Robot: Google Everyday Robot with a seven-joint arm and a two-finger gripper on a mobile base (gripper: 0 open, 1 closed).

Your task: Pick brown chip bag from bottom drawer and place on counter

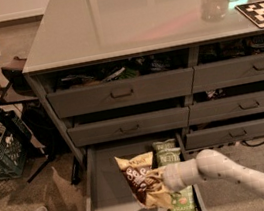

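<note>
Camera view: pincer (160, 179) grips right edge of brown chip bag (136, 174).

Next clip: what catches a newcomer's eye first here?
The brown chip bag hangs tilted above the open bottom drawer, with the gripper at its right edge on a white arm reaching in from the lower right. Beside it lie green bags, and the glossy counter spreads above.

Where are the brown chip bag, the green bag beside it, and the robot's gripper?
brown chip bag (138, 173), camera view: its dark printed front.
green bag (167, 153), camera view: its lettered top half.
gripper (161, 179), camera view: the arm's tip, at the brown chip bag's right edge.
</note>
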